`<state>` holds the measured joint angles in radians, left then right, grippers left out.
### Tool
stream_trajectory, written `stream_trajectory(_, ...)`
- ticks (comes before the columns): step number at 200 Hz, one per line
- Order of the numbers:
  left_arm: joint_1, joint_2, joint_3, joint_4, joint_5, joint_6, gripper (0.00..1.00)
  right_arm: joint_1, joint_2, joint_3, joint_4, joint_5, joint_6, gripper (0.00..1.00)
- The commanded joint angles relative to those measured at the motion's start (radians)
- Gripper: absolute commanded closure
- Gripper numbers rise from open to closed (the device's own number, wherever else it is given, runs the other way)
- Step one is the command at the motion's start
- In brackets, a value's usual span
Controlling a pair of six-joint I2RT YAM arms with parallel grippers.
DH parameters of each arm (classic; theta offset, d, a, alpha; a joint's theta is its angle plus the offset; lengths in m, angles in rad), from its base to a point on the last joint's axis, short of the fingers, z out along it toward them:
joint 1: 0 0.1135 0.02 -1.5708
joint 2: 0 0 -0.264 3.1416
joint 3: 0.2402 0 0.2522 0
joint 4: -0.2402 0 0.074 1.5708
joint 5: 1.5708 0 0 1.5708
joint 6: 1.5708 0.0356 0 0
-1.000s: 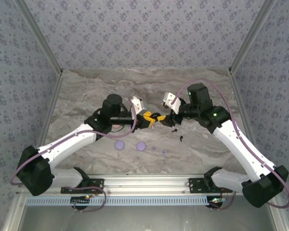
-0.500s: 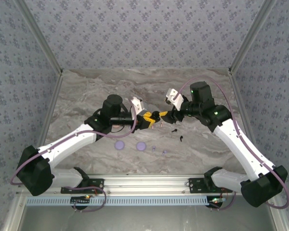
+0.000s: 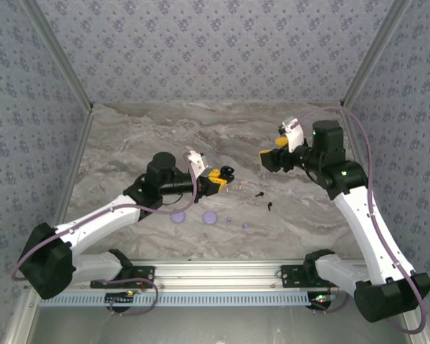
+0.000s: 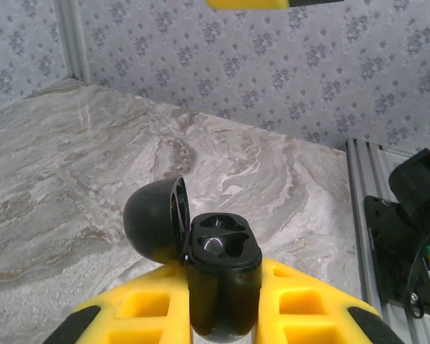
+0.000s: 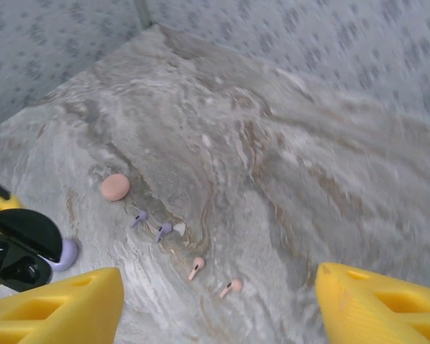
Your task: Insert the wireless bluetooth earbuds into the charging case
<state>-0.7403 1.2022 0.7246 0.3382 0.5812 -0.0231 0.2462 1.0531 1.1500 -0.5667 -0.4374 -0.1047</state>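
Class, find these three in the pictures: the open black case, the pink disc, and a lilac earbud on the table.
Black case (image 4: 222, 245): left wrist view, on its open top.
Pink disc (image 5: 115, 187): right wrist view, centre of its top face.
Lilac earbud (image 5: 140, 216): right wrist view, on its body.

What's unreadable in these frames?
Case bottom: left wrist view, hidden between the left jaws and cut by the frame edge.
Black earbuds: top view, too small to tell orientation.
Lilac round item: right wrist view, partly behind the case lid.
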Motion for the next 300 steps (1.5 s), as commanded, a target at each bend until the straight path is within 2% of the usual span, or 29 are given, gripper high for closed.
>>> stream_trajectory(1, -0.005, -0.015, -0.037, 0.239, -0.051, -0.126, 1.0, -0.019, 0.053, -0.073, -0.137, 0.09, 0.234, 0.32)
stream_trajectory(28, -0.005, -0.005, -0.07, 0.338, -0.078, -0.189, 1.0, -0.018, 0.099, -0.206, -0.142, 0.187, 0.337, 0.36)
stream_trajectory(59, -0.007, -0.004, -0.052, 0.306, -0.07, -0.184, 1.0, -0.015, 0.165, -0.3, -0.135, 0.244, 0.389, 0.39)
stream_trajectory(87, -0.007, -0.003, -0.038, 0.278, -0.068, -0.168, 1.0, -0.003, 0.243, -0.332, -0.102, 0.25, 0.402, 0.46)
stream_trajectory(139, -0.01, -0.002, -0.03, 0.26, -0.07, -0.159, 1.0, 0.055, 0.391, -0.317, -0.056, 0.244, 0.419, 0.51)
stream_trajectory(235, -0.013, -0.019, -0.031, 0.231, -0.078, -0.144, 1.0, 0.087, 0.516, -0.291, -0.039, 0.319, 0.422, 0.57)
stream_trajectory(271, -0.014, -0.021, -0.033, 0.229, -0.082, -0.142, 1.0, 0.103, 0.545, -0.276, -0.039, 0.334, 0.417, 0.63)
stream_trajectory(300, -0.015, -0.023, -0.036, 0.226, -0.087, -0.14, 1.0, 0.108, 0.549, -0.278, -0.009, 0.33, 0.413, 0.75)
